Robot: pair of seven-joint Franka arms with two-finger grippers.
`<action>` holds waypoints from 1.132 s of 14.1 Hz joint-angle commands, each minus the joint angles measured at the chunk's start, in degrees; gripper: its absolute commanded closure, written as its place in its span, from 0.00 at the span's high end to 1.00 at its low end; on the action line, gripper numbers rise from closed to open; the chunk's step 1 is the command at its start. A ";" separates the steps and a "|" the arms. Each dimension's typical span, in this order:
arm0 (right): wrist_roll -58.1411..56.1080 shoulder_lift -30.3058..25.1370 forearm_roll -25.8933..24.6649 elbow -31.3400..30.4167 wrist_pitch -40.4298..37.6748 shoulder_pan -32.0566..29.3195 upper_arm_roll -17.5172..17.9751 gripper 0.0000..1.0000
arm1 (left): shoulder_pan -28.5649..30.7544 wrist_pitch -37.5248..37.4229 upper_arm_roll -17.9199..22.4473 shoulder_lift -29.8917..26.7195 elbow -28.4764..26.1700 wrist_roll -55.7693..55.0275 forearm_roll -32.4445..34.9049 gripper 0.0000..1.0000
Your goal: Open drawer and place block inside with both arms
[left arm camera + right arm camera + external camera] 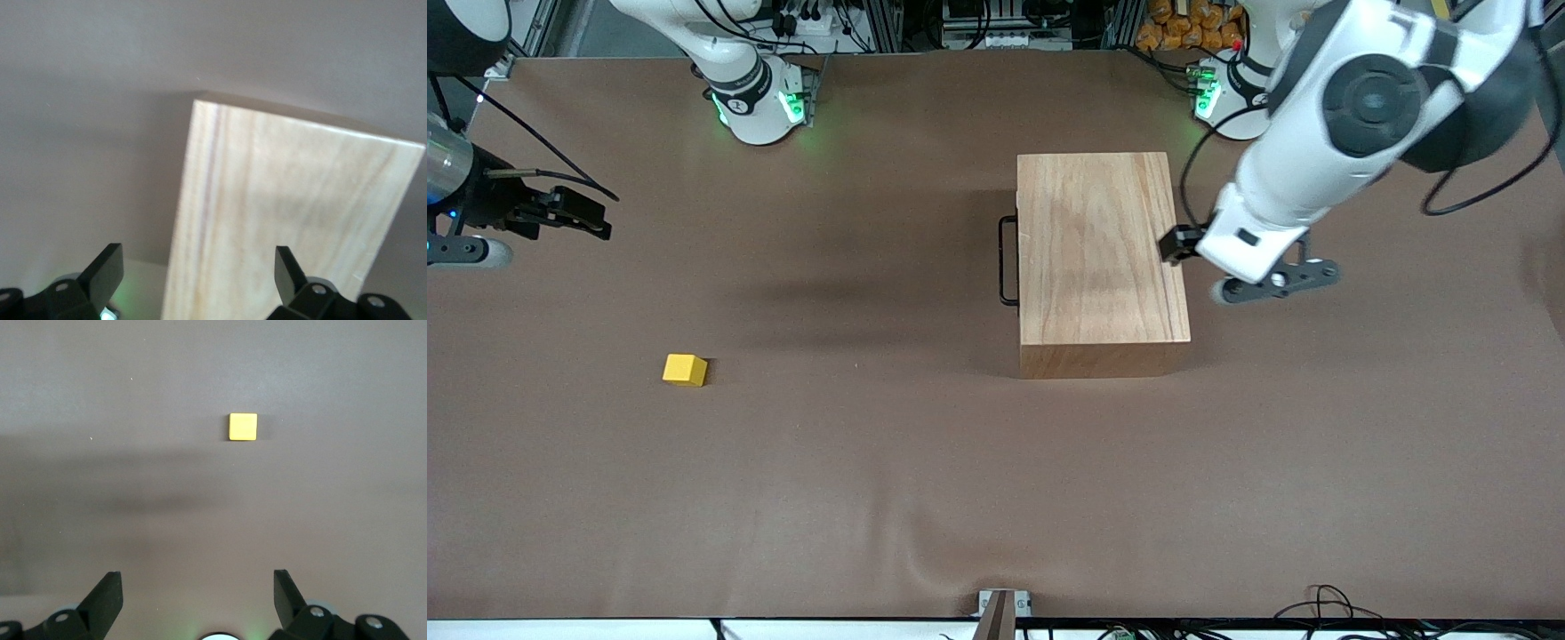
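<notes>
Front view: drawer (1021,258) shut; left gripper (1178,244), fingers (107,267) spread and empty, hovers over the box (1098,249); right gripper (578,218), fingers (107,593) likewise wide and empty, eyes the block (685,369).

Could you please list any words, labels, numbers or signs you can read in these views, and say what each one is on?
None can be read.
Right arm's base: a small dark mark, too small to read.
Wooden box, yellow block, brown table: no text.
</notes>
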 commanded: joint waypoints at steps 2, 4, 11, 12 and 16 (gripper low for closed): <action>-0.13 -0.51 -0.12 -2.98 2.68 -0.86 0.54 1.00 | -1.17 1.12 -4.88 4.08 2.75 -8.54 -0.19 1.00; -0.31 -0.25 -0.12 -4.82 5.22 -0.94 0.54 1.00 | -5.02 1.30 -5.95 8.90 7.04 -16.07 0.25 1.00; -0.31 -0.07 -0.12 -9.49 11.04 -1.56 0.54 1.00 | -23.20 11.56 1.76 18.59 12.42 -23.15 4.89 1.00; -0.31 0.01 -0.12 -9.57 11.04 -1.65 0.54 1.00 | -25.41 13.49 3.87 19.12 12.42 -23.32 5.08 1.00; -0.40 0.45 -0.12 -9.58 11.12 -2.18 0.54 1.00 | -30.69 17.03 6.35 23.08 14.70 -23.41 5.17 1.00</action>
